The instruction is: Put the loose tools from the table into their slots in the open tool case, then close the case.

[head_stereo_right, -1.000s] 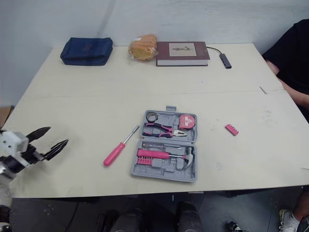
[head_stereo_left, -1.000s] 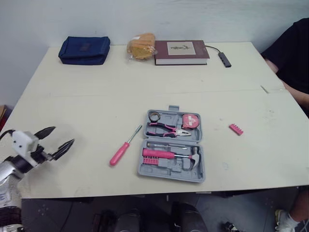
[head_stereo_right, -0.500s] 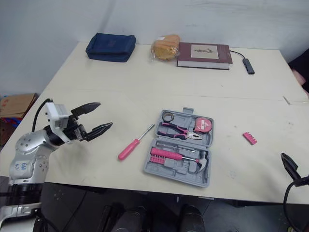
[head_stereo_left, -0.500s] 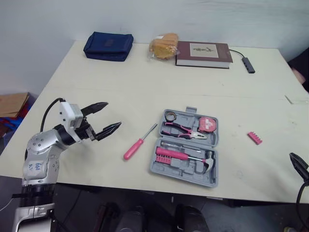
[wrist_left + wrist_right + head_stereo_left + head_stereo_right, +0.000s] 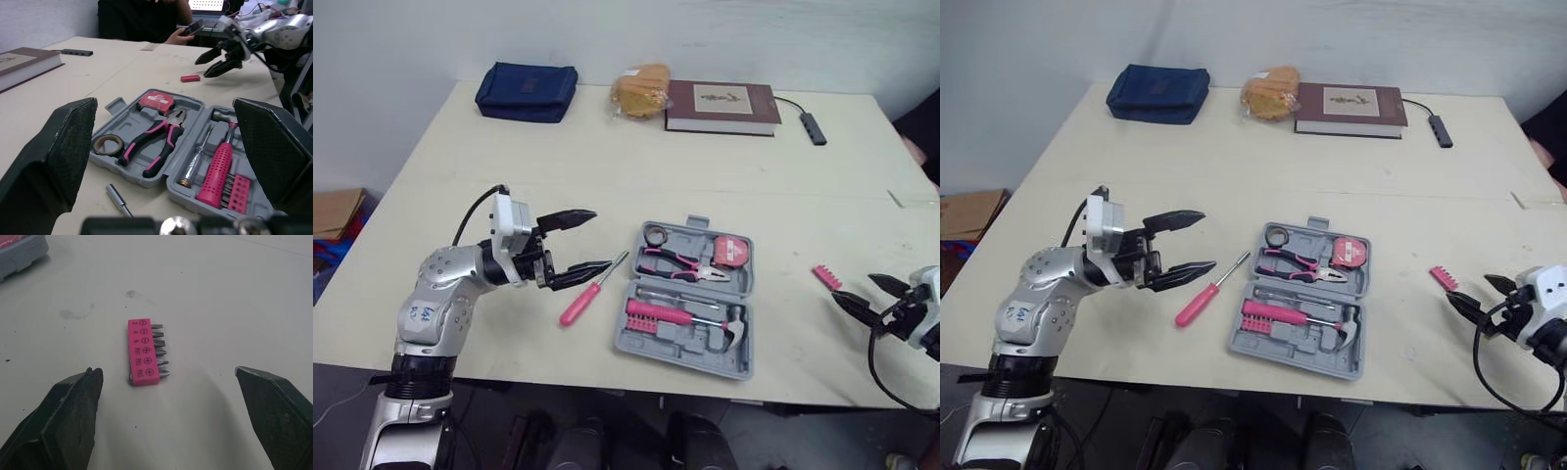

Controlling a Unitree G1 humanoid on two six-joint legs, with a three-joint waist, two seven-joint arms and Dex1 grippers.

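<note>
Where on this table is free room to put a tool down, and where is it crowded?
Widest bare table: between the back row (blue pouch, bread bag, book) and the tool case. Also between case and bit holder. Crowded: around the screwdriver, where the left gripper hovers, and at the bit holder, near the right gripper.

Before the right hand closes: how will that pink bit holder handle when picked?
The bit holder looks like a rigid plastic strip, probably light. Lying flat on the table, it shouldn't roll but may slide if nudged. Its low profile likely leaves the open right hand little to pinch.
</note>
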